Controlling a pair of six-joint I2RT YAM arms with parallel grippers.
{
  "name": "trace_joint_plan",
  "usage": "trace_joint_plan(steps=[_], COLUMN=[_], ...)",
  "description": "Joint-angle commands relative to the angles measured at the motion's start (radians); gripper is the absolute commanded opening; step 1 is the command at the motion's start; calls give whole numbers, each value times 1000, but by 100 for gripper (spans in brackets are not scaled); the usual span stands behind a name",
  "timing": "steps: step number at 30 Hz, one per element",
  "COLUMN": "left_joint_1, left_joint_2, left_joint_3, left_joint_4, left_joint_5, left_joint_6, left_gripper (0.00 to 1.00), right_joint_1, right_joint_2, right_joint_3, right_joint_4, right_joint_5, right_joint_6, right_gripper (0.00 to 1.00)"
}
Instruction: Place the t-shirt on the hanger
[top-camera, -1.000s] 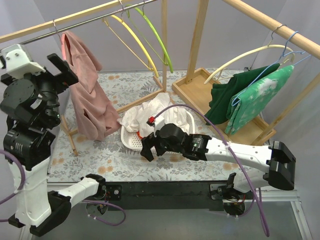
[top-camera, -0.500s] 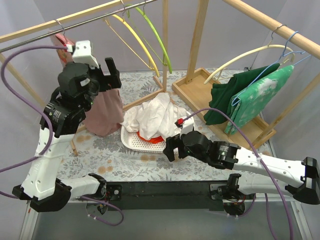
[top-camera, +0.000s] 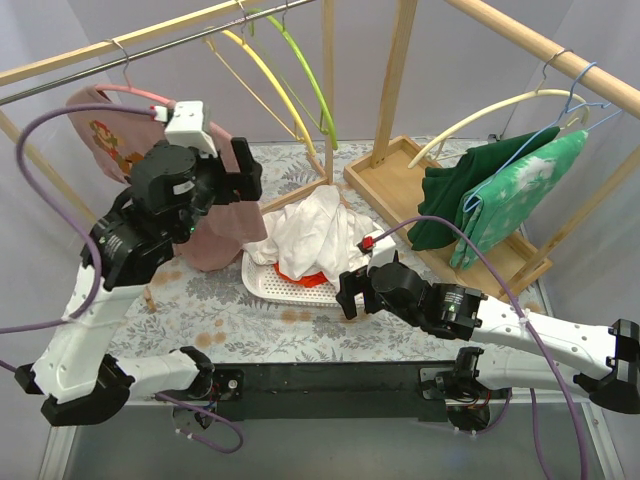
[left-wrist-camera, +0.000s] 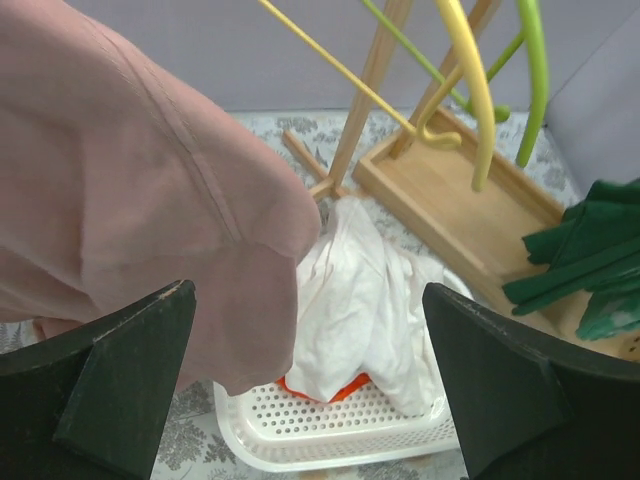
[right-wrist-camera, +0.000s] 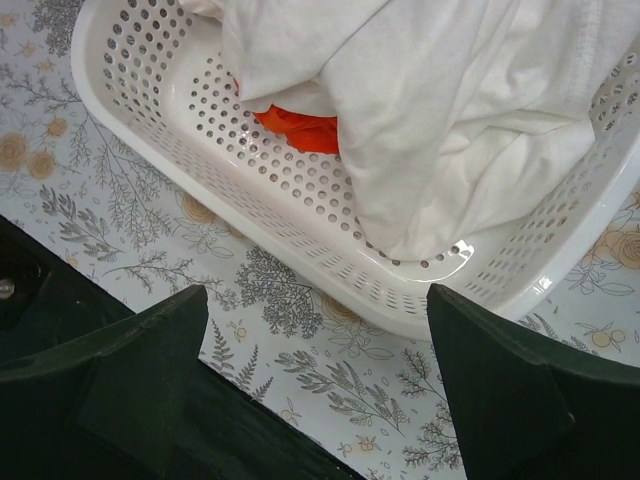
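Observation:
The pink t-shirt, with a cartoon print, hangs on the thin pink hanger, whose metal hook is over the left rail. My left gripper is open and empty, just right of the shirt. In the left wrist view the shirt fills the upper left, and the left gripper is spread wide with nothing between its fingers. My right gripper is open and empty, low over the table at the near edge of the basket. In the right wrist view the right gripper is over the patterned tablecloth.
A white perforated basket holds a white cloth and something orange. Yellow and green hangers hang from the rail. A wooden stand base and green garments are at the right.
My left arm swung from the far left to the right of the shirt, which now hangs spread with its print showing. My right gripper drew back from the basket to the right.

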Motion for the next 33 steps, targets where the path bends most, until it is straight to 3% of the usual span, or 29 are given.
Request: trace_joint_plan(steps=[1, 6, 13, 18, 24, 29, 33], left_joint_1=[-4, -4, -4, -4, -51, -247, -320], left_joint_2=[-67, -119, 20, 59, 18, -47, -125], left_joint_3=[107, 162, 318, 265, -23, -348, -615], left_joint_4=[-104, -51, 17, 120, 244, 315, 402], left_joint_5=[-139, -127, 126, 259, 304, 134, 49], left_joint_6=[-18, 3, 35, -4, -66, -139, -270], left_gripper=[98, 98, 98, 98, 98, 98, 98], right_joint_1=[-5, -7, -25, -60, -111, -134, -137], right_joint_2=[4, 20, 32, 18, -25, -69, -106], right_joint_3=[-6, -6, -6, -30, -87, -104, -130], right_joint_4=[11, 14, 23, 34, 45, 45, 45], right_joint_5=[-21, -33, -35, -41, -44, -1, 36], right_joint_6=[-35, -47, -59, -52, -33, -19, -4], right_gripper=[98, 98, 98, 98, 98, 98, 98])
